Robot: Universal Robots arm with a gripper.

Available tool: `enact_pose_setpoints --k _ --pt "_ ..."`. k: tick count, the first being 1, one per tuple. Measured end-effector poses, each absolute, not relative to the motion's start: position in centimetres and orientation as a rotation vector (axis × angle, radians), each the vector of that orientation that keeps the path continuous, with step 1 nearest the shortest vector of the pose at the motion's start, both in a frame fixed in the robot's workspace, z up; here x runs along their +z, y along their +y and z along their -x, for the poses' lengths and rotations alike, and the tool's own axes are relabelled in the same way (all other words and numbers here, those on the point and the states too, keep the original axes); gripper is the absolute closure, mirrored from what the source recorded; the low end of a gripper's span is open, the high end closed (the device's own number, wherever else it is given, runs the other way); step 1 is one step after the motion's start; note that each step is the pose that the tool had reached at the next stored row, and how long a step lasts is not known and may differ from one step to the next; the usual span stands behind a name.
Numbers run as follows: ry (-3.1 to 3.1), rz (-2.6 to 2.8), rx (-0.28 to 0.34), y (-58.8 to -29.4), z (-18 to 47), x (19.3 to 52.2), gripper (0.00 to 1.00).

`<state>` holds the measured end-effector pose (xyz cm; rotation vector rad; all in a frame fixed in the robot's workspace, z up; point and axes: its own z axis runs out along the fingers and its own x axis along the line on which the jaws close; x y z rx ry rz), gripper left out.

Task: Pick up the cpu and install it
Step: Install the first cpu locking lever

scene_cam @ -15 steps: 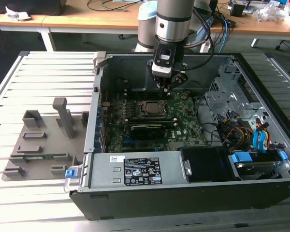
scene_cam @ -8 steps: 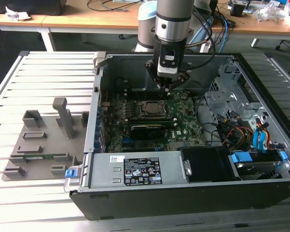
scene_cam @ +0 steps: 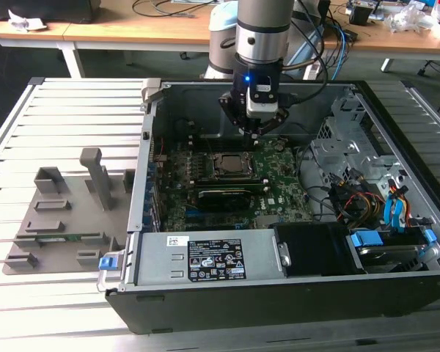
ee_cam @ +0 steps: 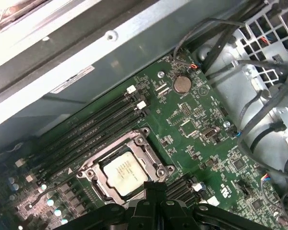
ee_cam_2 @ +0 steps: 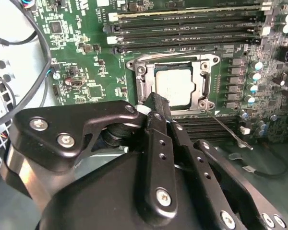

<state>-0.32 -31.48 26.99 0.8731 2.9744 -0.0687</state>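
Silvery-grey cpu (ee_cam_2: 175,86) lies flat inside the socket frame (ee_cam_2: 140,80), which squares it on the board. My gripper (scene_cam: 255,133) hangs just above, at one o'clock of it in the exterior view, fingers pinched together, carrying nothing.

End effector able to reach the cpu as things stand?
Probably yes. The cpu lies in the socket frame with its top bare, and the end effector hangs close above its edge, nothing between.
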Motion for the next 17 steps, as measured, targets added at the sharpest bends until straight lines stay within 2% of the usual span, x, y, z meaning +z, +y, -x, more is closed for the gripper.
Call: enact_pose_setpoints --k 17 --pt "3.042 -0.576 -0.062 -31.48 0.32 26.99 0.89"
